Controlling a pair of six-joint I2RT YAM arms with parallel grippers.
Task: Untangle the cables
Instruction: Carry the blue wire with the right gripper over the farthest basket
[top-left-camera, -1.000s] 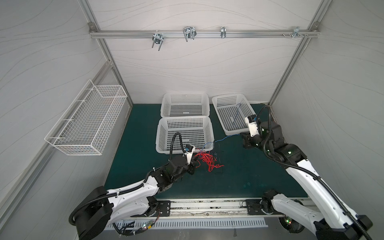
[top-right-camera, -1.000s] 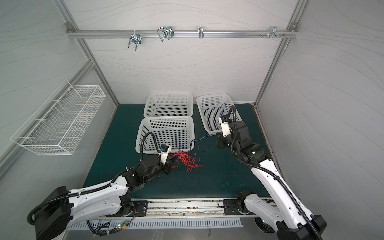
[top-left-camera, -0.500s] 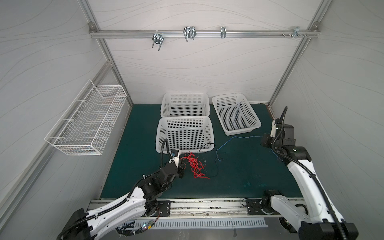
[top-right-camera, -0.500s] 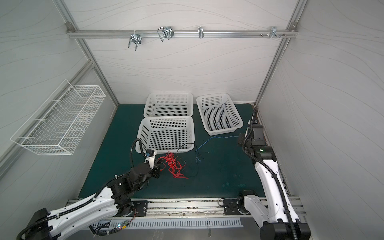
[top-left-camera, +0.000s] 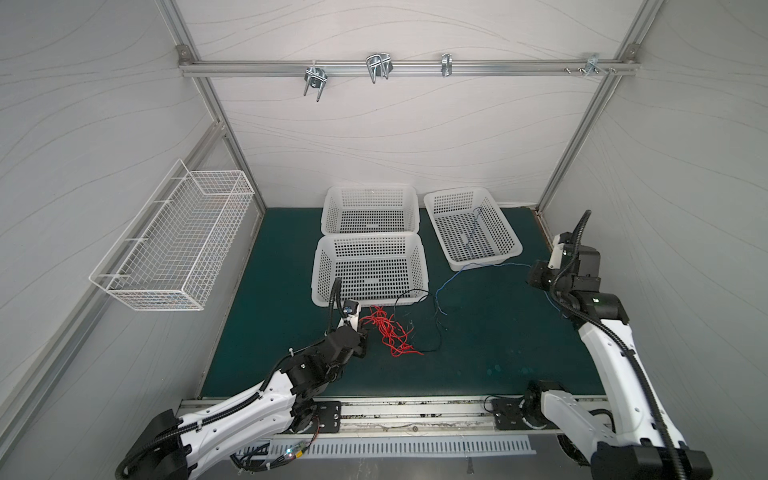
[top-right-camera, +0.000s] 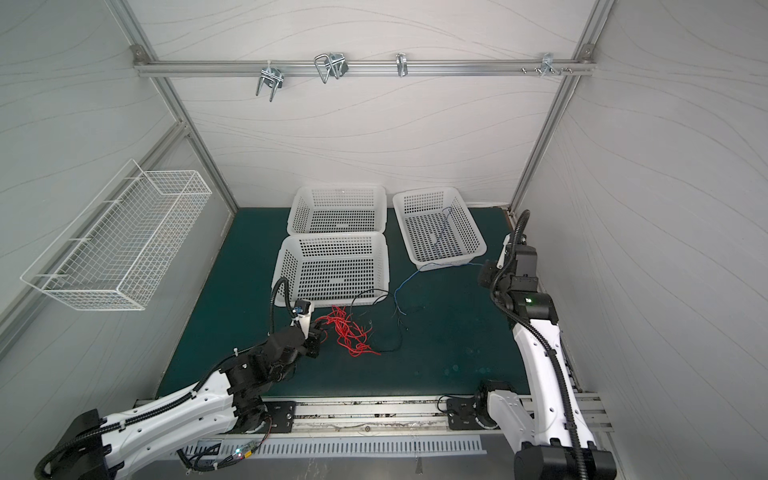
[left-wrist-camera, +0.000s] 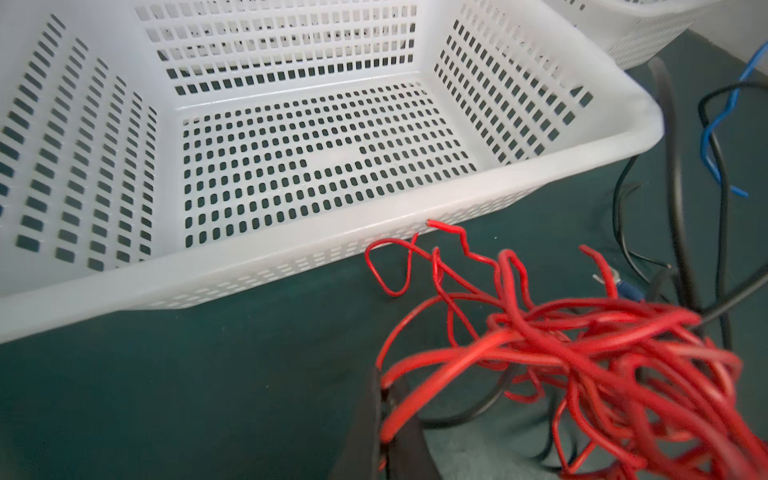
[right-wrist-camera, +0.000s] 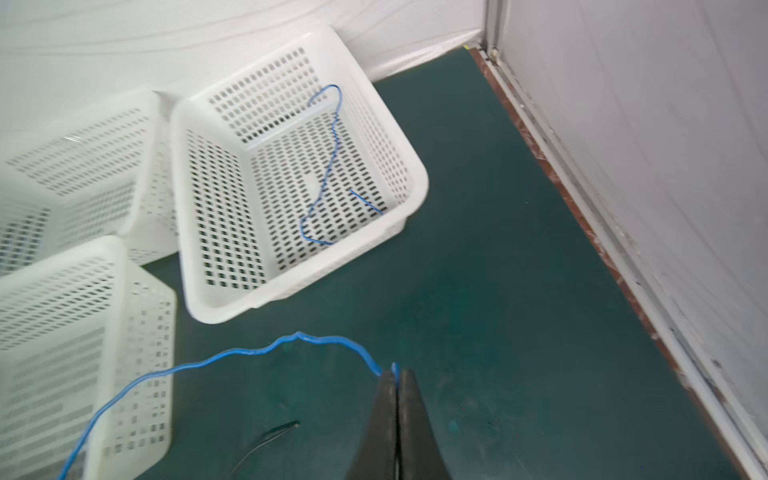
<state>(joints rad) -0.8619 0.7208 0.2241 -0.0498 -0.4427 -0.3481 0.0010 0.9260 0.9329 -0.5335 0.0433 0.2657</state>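
Left tool (left-wrist-camera: 384, 392) clenched on strands at the edge of the bright red thin-wire tangle (top-left-camera: 390, 332). The tangle lies on the dark green tabletop (top-left-camera: 478, 357), just in front of the near white perforated plastic basket (top-left-camera: 319, 270). Thin black cables (left-wrist-camera: 674, 166) run through and beside it. Right tool (right-wrist-camera: 395, 376), close by the right wall, pinched shut partway along a thin blue cable (right-wrist-camera: 249, 351) that runs across the tabletop toward the tangle. Second blue wire (right-wrist-camera: 328, 166) lies inside the angled white basket (right-wrist-camera: 417, 174).
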